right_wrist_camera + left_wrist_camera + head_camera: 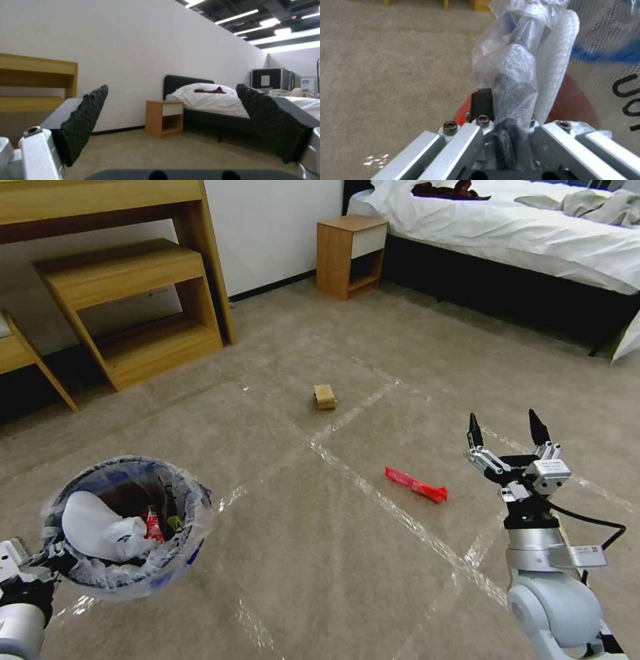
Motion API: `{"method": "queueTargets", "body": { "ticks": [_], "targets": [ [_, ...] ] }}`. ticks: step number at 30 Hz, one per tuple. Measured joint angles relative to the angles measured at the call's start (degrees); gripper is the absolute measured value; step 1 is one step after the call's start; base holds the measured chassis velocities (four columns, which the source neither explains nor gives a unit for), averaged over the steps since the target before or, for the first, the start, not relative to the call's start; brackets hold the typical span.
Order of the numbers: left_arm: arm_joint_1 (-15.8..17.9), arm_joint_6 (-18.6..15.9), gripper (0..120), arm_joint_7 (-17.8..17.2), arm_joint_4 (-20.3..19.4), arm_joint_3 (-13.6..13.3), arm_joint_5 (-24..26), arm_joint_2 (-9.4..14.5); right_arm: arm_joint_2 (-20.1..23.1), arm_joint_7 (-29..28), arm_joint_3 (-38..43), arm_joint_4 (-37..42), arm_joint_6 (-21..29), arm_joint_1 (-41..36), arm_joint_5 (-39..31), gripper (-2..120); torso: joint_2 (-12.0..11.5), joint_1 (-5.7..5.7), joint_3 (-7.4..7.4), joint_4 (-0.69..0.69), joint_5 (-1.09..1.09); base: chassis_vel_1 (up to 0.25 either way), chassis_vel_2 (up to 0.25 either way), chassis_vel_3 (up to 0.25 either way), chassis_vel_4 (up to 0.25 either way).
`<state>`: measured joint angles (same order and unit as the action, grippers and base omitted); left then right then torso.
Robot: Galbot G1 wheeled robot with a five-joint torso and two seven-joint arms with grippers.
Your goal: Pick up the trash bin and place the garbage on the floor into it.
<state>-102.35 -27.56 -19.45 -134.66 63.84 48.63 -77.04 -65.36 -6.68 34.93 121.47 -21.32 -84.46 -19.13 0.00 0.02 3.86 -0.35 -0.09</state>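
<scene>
Closest to the head camera, at its lower left, the left gripper [33, 570] holds the small round blue-and-red trash bin lined with crinkled clear plastic [127, 527] by its near rim, off the beige short-pile carpeted floor crossed by shiny tape strips [320, 553]; inside the bin lie a white slipper [100, 527] and a small red-labelled bottle [153, 523]. At the lower right the right gripper [507, 430] points upward and forward with its black fingers spread and nothing between them. Garbage is left on the carpet: a flat crumpled red wrapper [417, 485] just ahead and left of that gripper, and a small tan box [325, 397] farther off near a tape crossing. A wooden shelf unit [127, 307], a wooden nightstand [350, 253] and a white-sheeted bed [520, 233] stand behind. From the left wrist, the fingers are pressed together on the bin's plastic-wrapped rim [516, 82], with the carpet beneath. From the right wrist, the two dark ridged fingertips [85, 120] stand wide apart and level with the room, facing the nightstand and bed. By my judgement the bin is in hand and the collecting step is under way; the next move calls for lowering the spread right gripper onto the red wrapper, the nearer piece, pinching it flat against the carpet and carrying it over the bin's mouth.
</scene>
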Motion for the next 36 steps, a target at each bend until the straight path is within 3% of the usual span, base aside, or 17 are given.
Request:
{"method": "queueTargets", "body": {
  "ticks": [21,36],
  "targets": [
    [-0.1,0.1,0,0.0,0.3,-0.3,-0.4,-0.2,-0.1,-0.1,-1.2,-1.0,0.1,0.5,-0.2,99,0.0,0.00,-0.01,-0.01,0.01,-0.111,0.107,0.108,-0.111],
    [0.9,0.2,0,0.1,1.4,-0.6,-0.7,-0.4,-0.1,-0.1,-2.0,-2.5,0.1,1.3,-0.1,97,0.0,0.00,-0.02,-0.01,0.00,-0.027,0.025,0.027,-0.028]
  ]
}}
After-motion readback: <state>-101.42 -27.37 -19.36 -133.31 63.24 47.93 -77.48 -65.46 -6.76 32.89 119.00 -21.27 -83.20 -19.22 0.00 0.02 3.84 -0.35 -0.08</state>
